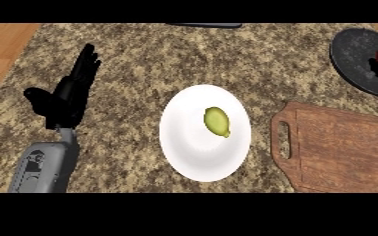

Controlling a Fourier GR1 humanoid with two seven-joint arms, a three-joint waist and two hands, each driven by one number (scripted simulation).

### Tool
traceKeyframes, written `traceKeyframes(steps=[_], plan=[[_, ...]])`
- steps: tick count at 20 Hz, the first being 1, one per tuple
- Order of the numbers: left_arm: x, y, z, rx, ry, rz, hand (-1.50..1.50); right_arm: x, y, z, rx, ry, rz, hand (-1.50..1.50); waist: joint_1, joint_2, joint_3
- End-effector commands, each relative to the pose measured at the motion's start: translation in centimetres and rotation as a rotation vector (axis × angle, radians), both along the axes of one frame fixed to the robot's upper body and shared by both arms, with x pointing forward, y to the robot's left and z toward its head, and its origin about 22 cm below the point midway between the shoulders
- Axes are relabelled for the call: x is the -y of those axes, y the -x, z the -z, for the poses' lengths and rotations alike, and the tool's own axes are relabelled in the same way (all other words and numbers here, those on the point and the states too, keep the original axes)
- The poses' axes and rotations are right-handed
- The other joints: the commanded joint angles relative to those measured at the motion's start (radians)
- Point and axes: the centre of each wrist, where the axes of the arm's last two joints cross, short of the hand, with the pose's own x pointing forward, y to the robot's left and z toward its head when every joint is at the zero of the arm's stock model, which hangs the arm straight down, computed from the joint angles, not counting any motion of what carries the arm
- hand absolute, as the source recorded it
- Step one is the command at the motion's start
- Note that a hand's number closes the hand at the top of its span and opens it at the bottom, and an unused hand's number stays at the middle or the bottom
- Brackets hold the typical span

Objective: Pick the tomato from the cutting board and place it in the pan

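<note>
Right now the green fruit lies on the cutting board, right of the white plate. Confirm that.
Not quite. The head view shows the green fruit lying on the white plate itself; the cutting board, right of the plate, is bare as far as it shows.

The left arm shows in the head view: its grey forearm [44, 167] comes in from the lower left corner and rises almost straight up the picture. The left robot hand [70, 92] (black, at the view's left side) is held with its fingers [87, 62] straight and pointing up and a little to the right, close together, holding nothing. Its thumb [37, 100] sticks out to the left. Only a small part of the right robot hand appears, at the right edge
</note>
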Motion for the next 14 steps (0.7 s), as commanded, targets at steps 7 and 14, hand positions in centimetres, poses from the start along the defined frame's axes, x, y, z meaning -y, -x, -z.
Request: traceKeyframes(steps=[7, 14], plan=[[1.1, -0.6, -0.3, 0.028, 0.009, 0.029, 0.0, 1.9, 0.2, 1.7, -0.057, -0.137, 0.019, 1.5, 0.027, 0.02, 0.004], [1.5, -1.2, -1.4, 0.019, 0.005, 0.033, 0.0, 1.4, 1.1, 5.6, -0.287, -0.321, -0.102, -1.5, 0.027, 0.023, 0.007]])
